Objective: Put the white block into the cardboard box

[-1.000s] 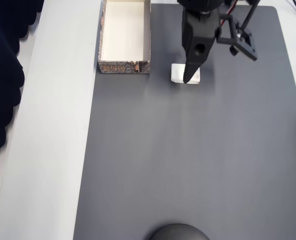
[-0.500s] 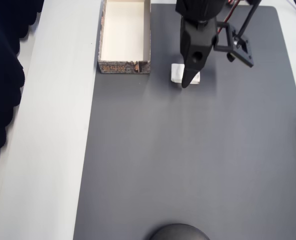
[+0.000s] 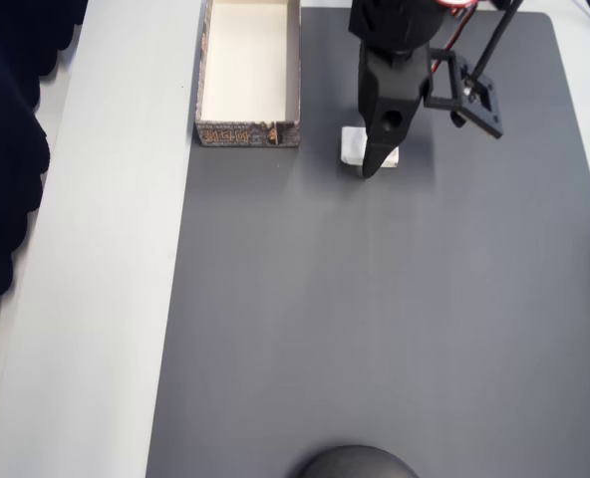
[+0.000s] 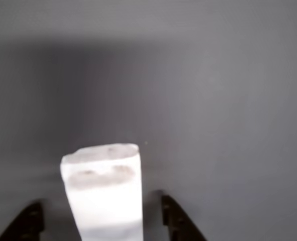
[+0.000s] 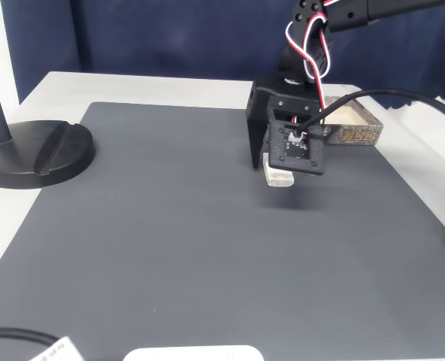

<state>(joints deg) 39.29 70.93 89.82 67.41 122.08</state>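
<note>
The white block [image 3: 352, 146] lies on the dark grey mat, just right of the cardboard box's near corner. In the wrist view the block [image 4: 106, 193] stands between the two dark fingertips with a gap on each side. My black gripper [image 3: 395, 149] hangs straight over the block, open, with one finger covering its middle and the wrist camera's mount out to the right. The cardboard box [image 3: 248, 132] sits at the mat's top left, cream inside, holding nothing. From the fixed view, the gripper [image 5: 276, 162] straddles the block [image 5: 277, 175], and the box [image 5: 360, 134] is behind it on the right.
The grey mat [image 3: 375, 319] stretches wide below the gripper. A white table strip [image 3: 116, 249] runs along its left. A black round stand base [image 5: 38, 150] sits at the mat's left edge in the fixed view, and a black cable [image 5: 425, 105] crosses at the right.
The gripper has shifted slightly toward the picture's bottom and lower over the block. The block and the box have stayed put.
</note>
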